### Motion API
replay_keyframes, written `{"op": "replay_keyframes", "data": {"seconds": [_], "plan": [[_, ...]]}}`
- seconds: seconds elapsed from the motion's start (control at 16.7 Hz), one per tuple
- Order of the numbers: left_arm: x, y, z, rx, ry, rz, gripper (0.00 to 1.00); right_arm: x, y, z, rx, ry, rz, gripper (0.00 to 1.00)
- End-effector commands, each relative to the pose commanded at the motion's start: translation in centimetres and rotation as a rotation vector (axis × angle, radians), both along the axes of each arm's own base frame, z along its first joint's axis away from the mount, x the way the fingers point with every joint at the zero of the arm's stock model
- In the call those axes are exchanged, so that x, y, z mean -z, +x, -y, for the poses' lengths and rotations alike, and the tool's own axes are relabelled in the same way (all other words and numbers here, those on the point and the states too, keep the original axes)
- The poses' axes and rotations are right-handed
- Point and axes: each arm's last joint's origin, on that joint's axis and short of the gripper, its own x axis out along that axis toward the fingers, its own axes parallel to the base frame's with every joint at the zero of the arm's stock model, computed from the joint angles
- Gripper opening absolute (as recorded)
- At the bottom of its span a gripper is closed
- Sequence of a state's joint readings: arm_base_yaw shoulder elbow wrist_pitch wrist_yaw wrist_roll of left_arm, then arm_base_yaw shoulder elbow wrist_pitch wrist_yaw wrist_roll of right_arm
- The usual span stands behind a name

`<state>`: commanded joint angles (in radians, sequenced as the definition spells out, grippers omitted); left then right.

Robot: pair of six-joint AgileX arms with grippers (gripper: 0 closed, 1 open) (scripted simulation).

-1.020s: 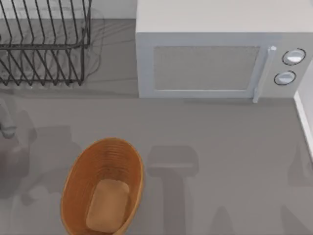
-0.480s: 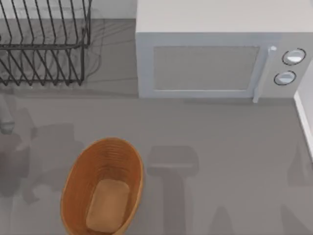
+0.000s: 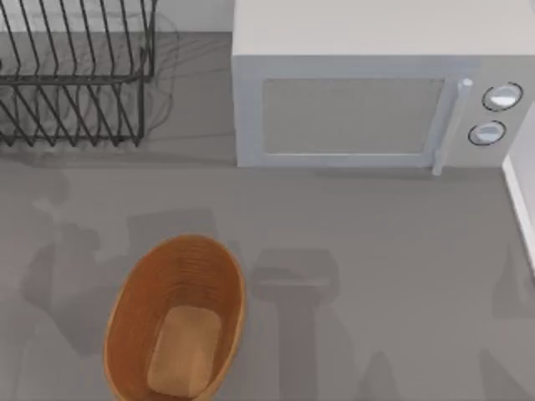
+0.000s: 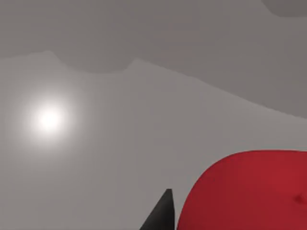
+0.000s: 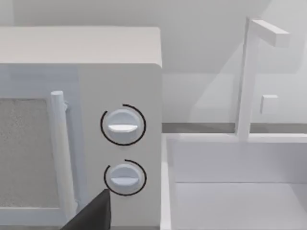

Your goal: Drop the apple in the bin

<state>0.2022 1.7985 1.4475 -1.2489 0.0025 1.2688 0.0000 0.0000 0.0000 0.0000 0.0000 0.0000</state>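
Note:
The red apple looms large and close in the left wrist view, above the grey table. My left gripper is shut on it, and one black fingertip touches its side. The bin, an oval orange-brown wicker basket, stands at the front left of the table in the top view, with nothing on its tan bottom. Arm shadows fall on the table just left of the basket and behind it. A dark edge of my right gripper shows in the right wrist view, facing the microwave's dials.
A white microwave stands at the back centre, door shut. A black wire dish rack is at the back left. A white sink with a tall faucet lies right of the microwave. Open grey table stretches right of the basket.
The part of my left arm seen at the top view's left edge has gone out of the picture. Its shadows have shifted right, toward the basket.

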Motion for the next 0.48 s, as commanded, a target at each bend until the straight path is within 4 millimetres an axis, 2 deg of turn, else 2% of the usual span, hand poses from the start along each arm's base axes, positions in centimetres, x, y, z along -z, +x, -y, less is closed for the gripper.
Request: {"op": "replay_keyframes", "data": {"seconds": [0.18, 0.48], "plan": [[-3.0, -0.5, 0.2, -0.004, 0.005, 0.026, 0.00, 0.0, 0.0, 0.0, 0.000, 0.000, 0.000, 1.00], [-3.2, -0.6, 0.1, -0.005, 0.006, 0.026, 0.00, 0.0, 0.0, 0.0, 0.000, 0.000, 0.000, 1.00]]}}
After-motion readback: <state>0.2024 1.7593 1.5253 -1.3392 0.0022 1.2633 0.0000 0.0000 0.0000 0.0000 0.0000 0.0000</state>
